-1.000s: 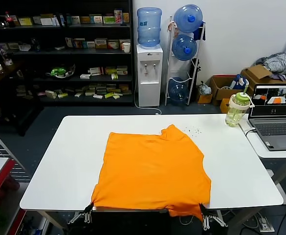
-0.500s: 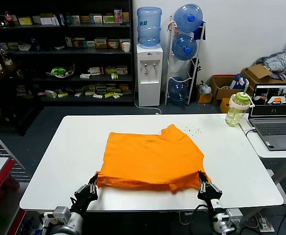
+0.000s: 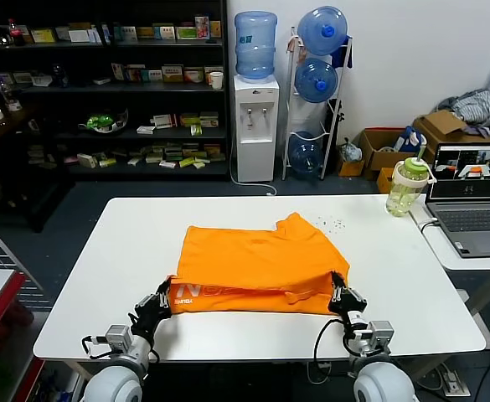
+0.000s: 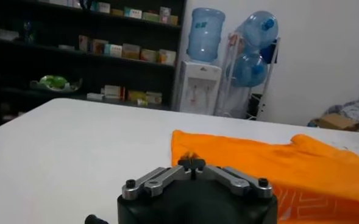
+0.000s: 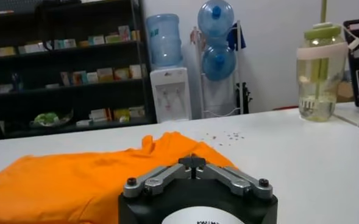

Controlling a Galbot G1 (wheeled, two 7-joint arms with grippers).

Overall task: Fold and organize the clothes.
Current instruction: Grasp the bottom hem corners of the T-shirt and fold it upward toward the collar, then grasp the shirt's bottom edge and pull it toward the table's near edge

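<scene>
1. Left end effector [image 3: 162, 302] is sitting low over the bench [image 3: 94, 285] at the near left corner of the orange T-shirt [image 3: 257, 268]; its fingers are meeting at the tips in the left wrist view, and whether cloth is pinched between them cannot be told.
2. Right end effector [image 3: 340, 296] is sitting at the near right corner of the T-shirt, touching the cloth edge in the head view; its fingertips are appearing together in the right wrist view, and a grip on the cloth cannot be confirmed.
3. T-shirt is lying near the middle of the white bench, with its near hem turned up and over onto the body of the garment, forming a folded band across the front.
4. White lettering [image 3: 219, 292] is showing on the turned-over band, toward the left side.
5. Far edge of the T-shirt is lying flat, with one sleeve [image 3: 299, 228] pointing toward the far right.
6. Water bottle [image 3: 407, 186] with a green lid is standing at the far right corner of the bench, well apart from the T-shirt.
7. Laptop [image 3: 473, 201] is standing open on a separate surface just beside the bench on the right.
8. Water dispenser [image 3: 255, 109] and a rack of blue jugs [image 3: 318, 84] are standing against the far wall.
</scene>
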